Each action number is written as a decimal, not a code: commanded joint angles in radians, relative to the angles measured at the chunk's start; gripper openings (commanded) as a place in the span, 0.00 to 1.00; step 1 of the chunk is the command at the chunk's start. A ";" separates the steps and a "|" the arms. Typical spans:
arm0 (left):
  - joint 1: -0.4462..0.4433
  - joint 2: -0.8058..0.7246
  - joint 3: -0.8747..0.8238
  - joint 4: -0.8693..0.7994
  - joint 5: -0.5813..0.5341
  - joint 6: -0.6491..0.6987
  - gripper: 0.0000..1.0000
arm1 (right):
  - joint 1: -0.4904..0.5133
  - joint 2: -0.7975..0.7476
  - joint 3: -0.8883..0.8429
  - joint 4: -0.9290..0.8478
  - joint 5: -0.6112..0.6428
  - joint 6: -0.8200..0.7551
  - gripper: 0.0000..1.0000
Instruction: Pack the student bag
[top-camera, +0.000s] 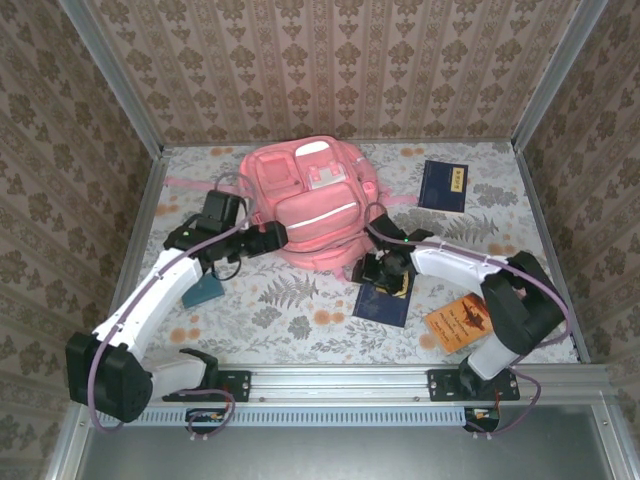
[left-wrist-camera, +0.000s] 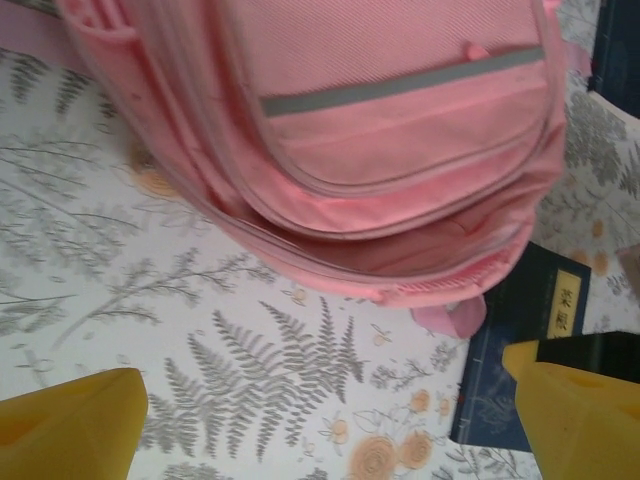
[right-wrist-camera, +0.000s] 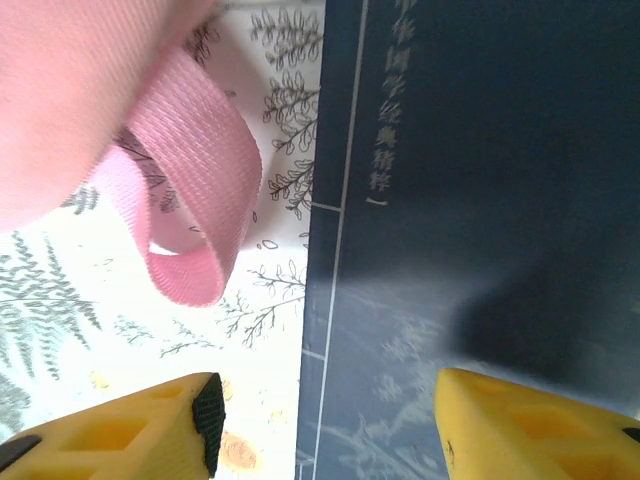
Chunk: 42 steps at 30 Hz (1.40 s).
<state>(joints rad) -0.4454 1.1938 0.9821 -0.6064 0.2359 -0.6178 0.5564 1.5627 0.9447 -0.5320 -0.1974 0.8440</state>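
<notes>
I've got the student bag (top-camera: 310, 200) lying flat in the far middle of the table (top-camera: 300, 320), front pockets up. My left gripper (top-camera: 272, 238) sits right at its near-left edge, jaws spread wide with nothing between them. On the left wrist camera the yellow fingers (left-wrist-camera: 70, 425) frame the bag's bottom seam just ahead.

My right gripper (top-camera: 385, 278) hangs just off the bag's near-right corner, over a dark blue book (top-camera: 383, 304). Its jaws stand apart at a middling width, one finger over the cover and one over the cloth, near a pink strap loop (right-wrist-camera: 190, 210).

There's open cloth near and left of that book. An orange book (top-camera: 462, 322) lies near right, and another blue book (top-camera: 443, 186) far right. White Chinese characters (right-wrist-camera: 385, 130) run down the cover under my right gripper; I can't read them.
</notes>
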 joint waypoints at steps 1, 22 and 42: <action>-0.093 0.023 0.002 0.065 -0.047 -0.104 0.94 | -0.071 -0.110 0.034 -0.126 0.051 -0.076 0.61; -0.510 0.643 0.352 0.147 -0.045 -0.099 0.48 | -0.282 -0.004 -0.091 -0.136 -0.028 -0.218 0.56; -0.518 0.899 0.484 0.067 -0.043 -0.026 0.23 | -0.282 0.008 -0.092 -0.113 -0.127 -0.183 0.35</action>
<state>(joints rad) -0.9562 2.0529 1.4521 -0.5014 0.1753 -0.6640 0.2745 1.5887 0.8406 -0.6300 -0.2871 0.6426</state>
